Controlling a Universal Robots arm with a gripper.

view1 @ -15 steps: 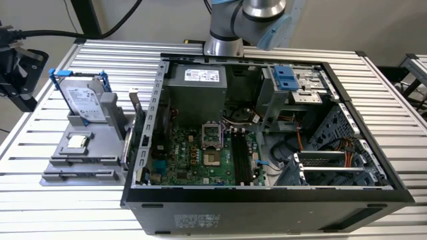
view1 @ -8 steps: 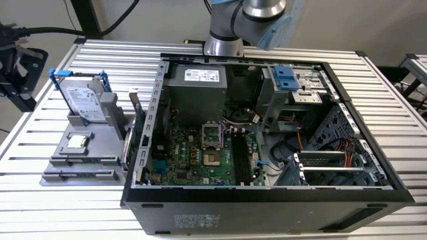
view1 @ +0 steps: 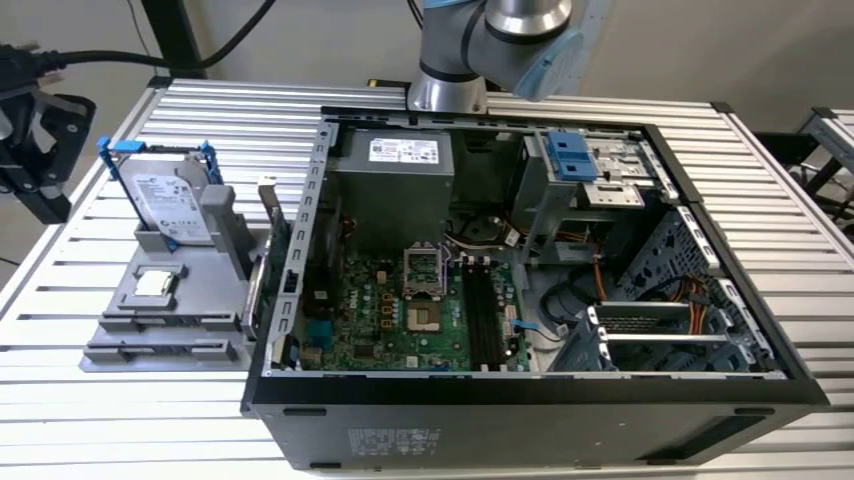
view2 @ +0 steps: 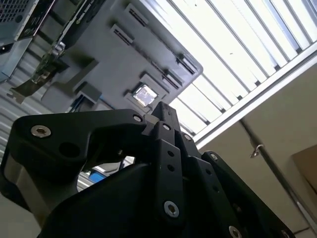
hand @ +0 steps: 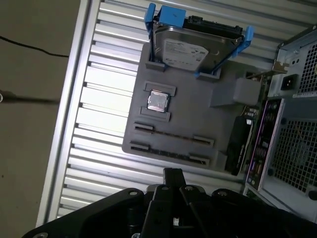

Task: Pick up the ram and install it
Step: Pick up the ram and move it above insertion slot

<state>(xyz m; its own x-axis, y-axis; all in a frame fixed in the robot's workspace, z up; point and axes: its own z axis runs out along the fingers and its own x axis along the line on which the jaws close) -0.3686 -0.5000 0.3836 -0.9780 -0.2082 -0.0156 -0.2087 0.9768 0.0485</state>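
**Claw** (hand: pixel 172 173): shut, fingertips pressed together, nothing held. It is poised above the slats of the counter (hand: pixel 99 94), just off the slotted end of the gray holder (hand: pixel 190 116), and touches nothing. The same closed fingers are seen in both wrist views.

**Ram** (hand: pixel 169 152): not in the claw. In the first wrist view a thin dark strip, seen edge-on, is seated between two end clips in the holder slot nearest the claw. This strip is taken to be the ram, though its face cannot be made out.

**Holder, other contents:**
- A hard drive (hand: pixel 190 49) in a blue frame is stood at the end far from the claw.
- A small silver processor chip (hand: pixel 159 101) is laid flat in a square pocket near the middle.
- A dark card (hand: pixel 237 144) is stood on edge between holder and computer case.

**Computer case** (view1: pixel 534 425): laid on its side on the counter, open side up, at the exterior view's right of the holder. The long black memory slots (view1: pixel 483 312) are seen on the green board inside.

**Arm** (view1: pixel 514 30): its base is mounted behind the case.
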